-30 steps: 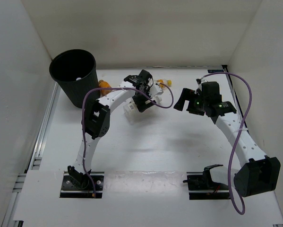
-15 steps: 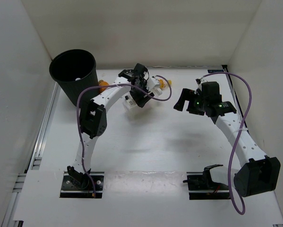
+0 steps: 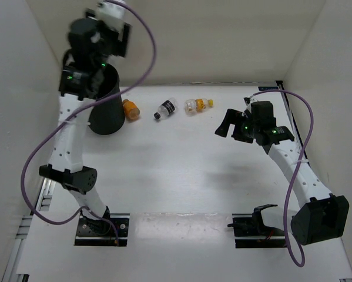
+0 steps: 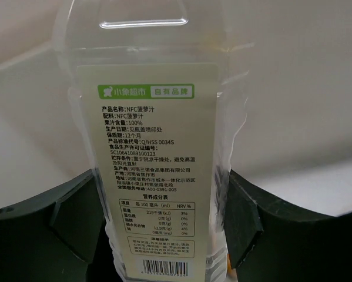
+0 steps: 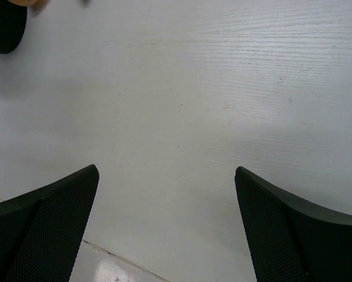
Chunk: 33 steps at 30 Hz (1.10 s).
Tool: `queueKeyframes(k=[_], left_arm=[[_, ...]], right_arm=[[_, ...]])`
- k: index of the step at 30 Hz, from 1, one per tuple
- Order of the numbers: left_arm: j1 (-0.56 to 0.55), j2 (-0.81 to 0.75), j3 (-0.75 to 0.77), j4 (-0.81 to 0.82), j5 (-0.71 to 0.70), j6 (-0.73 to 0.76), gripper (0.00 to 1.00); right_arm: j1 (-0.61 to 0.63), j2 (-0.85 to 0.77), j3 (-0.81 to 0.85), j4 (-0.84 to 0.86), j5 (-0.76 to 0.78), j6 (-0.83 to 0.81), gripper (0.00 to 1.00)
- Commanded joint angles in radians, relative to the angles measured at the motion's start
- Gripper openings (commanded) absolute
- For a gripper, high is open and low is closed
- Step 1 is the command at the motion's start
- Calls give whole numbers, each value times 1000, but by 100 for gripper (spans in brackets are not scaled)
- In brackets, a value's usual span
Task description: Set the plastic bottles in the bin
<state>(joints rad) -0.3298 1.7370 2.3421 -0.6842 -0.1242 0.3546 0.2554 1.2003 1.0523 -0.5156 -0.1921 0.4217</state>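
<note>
My left gripper (image 3: 109,26) is raised high above the black ribbed bin (image 3: 107,117) and is shut on a clear bottle with a white label (image 4: 155,176), which fills the left wrist view between the two fingers. The arm hides much of the bin's rim. Three bottles lie on the table behind the middle: a stubby orange one (image 3: 130,109) next to the bin, a dark-labelled one (image 3: 166,108), and an orange-capped one (image 3: 198,105). My right gripper (image 3: 228,126) is open and empty, above bare table (image 5: 176,117) to the right of the bottles.
White walls close the table at the back and both sides. A metal rail (image 3: 52,170) runs along the left edge. A dark shape (image 5: 4,26) sits in the top left corner of the right wrist view.
My left arm has lifted the clear bottle from the back middle of the table and swung it up and left to above the bin. The right arm has not moved.
</note>
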Motion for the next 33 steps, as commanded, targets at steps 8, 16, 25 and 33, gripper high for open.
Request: queueKeyframes(k=[8, 16, 25, 33], left_arm=[[347, 78, -67, 104, -84, -177, 20], [429, 87, -233, 104, -40, -207, 32], [469, 38, -352, 104, 55, -198, 100], [440, -51, -331, 104, 26, -198, 100]], right_arm=[[-4, -53, -5, 45, -26, 11, 100], [-4, -91, -35, 45, -15, 11, 100], [-4, -91, -44, 45, -15, 20, 100], [-4, -81, -35, 45, -24, 20, 100]])
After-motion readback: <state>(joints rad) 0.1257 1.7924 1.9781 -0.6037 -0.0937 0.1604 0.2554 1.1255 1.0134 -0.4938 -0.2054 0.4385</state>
